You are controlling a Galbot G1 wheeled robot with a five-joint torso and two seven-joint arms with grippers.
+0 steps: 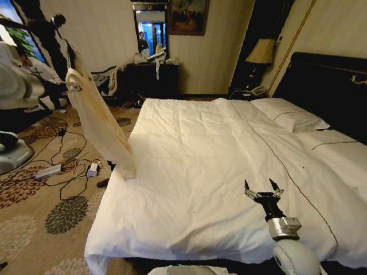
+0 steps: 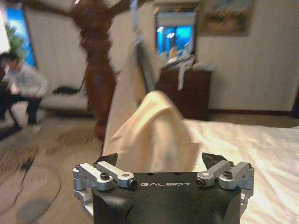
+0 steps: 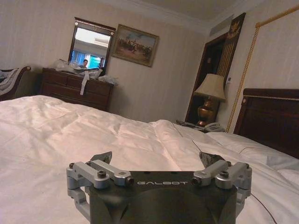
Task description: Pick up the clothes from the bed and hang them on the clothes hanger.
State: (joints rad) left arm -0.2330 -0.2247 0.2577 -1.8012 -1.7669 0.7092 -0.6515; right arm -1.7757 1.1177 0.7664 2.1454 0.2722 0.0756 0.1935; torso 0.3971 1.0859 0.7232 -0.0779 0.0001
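Head view, working from my left: the left arm [image 1: 17, 80] is raised at about 9 o'clock, its white casing at the frame edge, and I cannot place its fingertips from here. Just beside it the clothes [image 1: 100, 123] hang as a long cream drape, top near 10 o'clock, lower end brushing the left edge of the bed [image 1: 189, 189] about midway along. I cannot make out the clothes hanger for certain at the top of the drape. On the left wrist camera, the left gripper [image 2: 159, 163] has its jaws spread wide, released, and the clothes [image 2: 152, 135] sit between and just beyond the two fingers; I cannot tell if they touch. A dark wooden stand post [image 2: 98, 70] rises behind. Moving right, the white duvet lies flat across the bed, pillows [image 1: 289, 114] at 2 o'clock against the black headboard [image 1: 327, 86]. The right gripper [image 1: 262, 189] hovers at 5 o'clock over the duvet, fingers apart, holding nothing. Its wrist camera shows the right gripper [image 3: 156, 163] open above the bed [image 3: 70, 126].
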